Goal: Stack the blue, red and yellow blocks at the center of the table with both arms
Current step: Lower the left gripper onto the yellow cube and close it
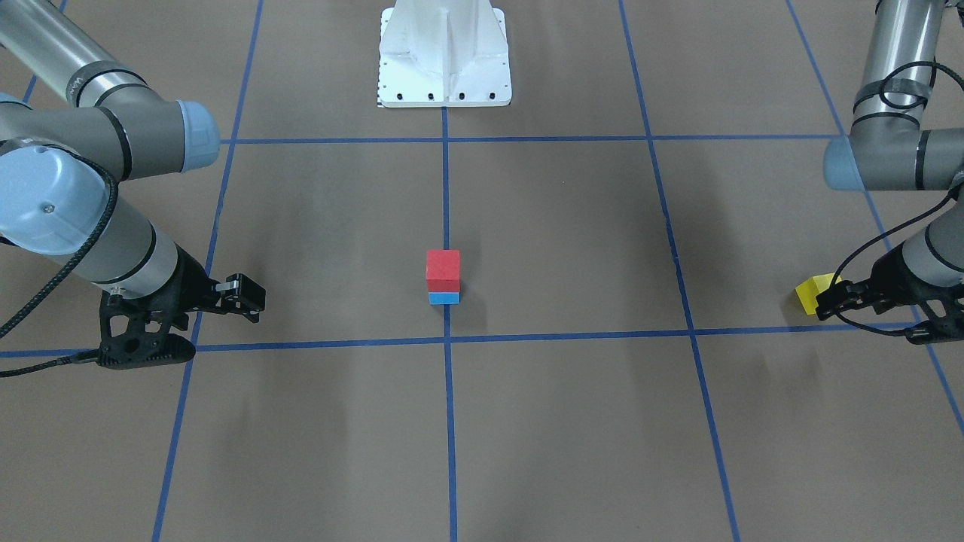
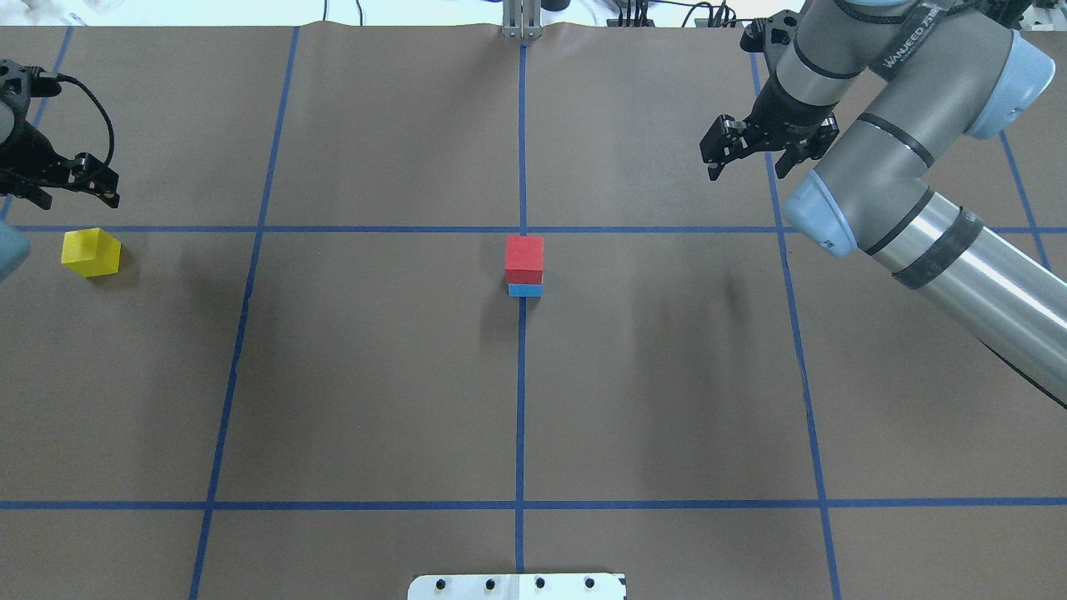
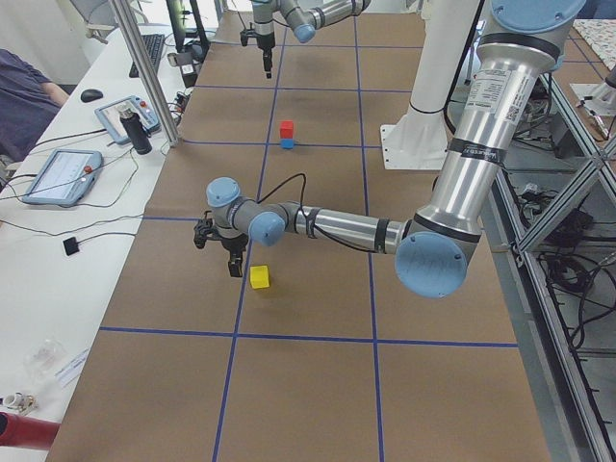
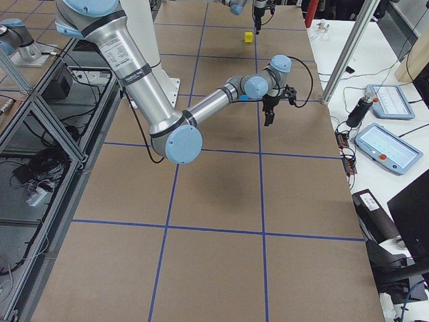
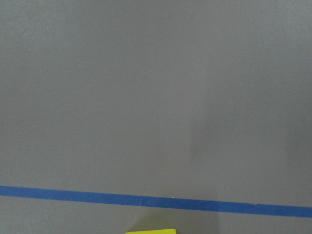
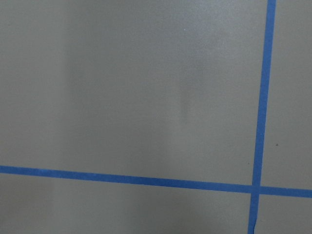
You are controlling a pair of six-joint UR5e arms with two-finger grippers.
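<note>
Two of the three cubes stacked: red block [image 2: 524, 258] on top of blue block [image 2: 525, 290], faces flush, edges square to the grid. Stands upright, long axis vertical, on the centre tape line of the table [image 2: 375, 392], mid-frame in the overhead view, just below the upper cross line. Stands free, both grippers well apart from it.

Yellow block [image 2: 92, 252] alone at far left of the overhead frame, just below the same cross line, well apart from the stack. Sits flat but turned askew to the tape, one corner toward the camera. Between it and the stack, only brown surface and one tape line.

Left gripper [image 2: 75, 198] just above the yellow block in the overhead frame; near, not touching. Jaws spread, empty. In the left wrist view, only a yellow sliver at the bottom edge, below a blue tape line.

Right gripper [image 2: 748, 171] at upper right of the overhead frame, beside a tape line. Jaws spread, empty. In the right wrist view, brown surface and a tape crossing.

White pedestal base [image 1: 444, 60] at top centre of the front-facing frame, on the centre line, well apart from the stack.

Along the left side of the left side view: white desk [image 3: 87, 202] with a tablet [image 3: 60, 176] and cables; a person's sleeve [image 3: 24, 91] at upper left.
</note>
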